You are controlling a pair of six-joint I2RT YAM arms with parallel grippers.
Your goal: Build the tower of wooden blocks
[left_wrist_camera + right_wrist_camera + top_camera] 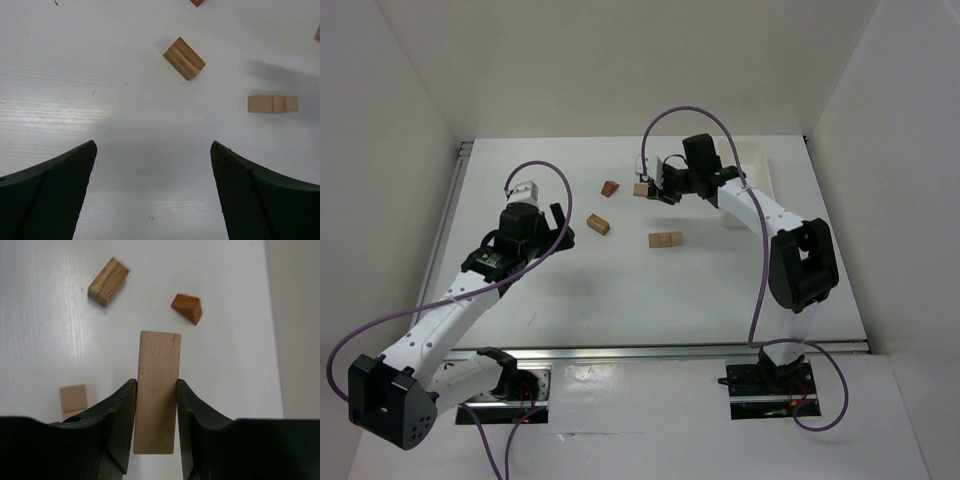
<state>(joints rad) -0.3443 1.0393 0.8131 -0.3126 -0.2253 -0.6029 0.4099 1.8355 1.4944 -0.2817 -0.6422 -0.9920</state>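
Note:
My right gripper (653, 187) (156, 386) is shut on a long light-tan block (159, 355) and holds it above the table; the block shows at the jaws in the top view (641, 189). On the table lie a reddish-brown wedge (609, 188) (187, 308), a striped tan block (598, 224) (184, 58) (108, 281) and three light-tan blocks side by side (665, 239) (272, 103); the wedge, the striped block and part of the row show in the right wrist view (73, 399). No stacked tower shows. My left gripper (558, 222) (154, 146) is open and empty, just left of the striped block.
A white plastic tray (760, 165) stands at the back right, partly behind the right arm. White walls enclose the table on the left, back and right. A metal rail runs along the near edge (660, 350).

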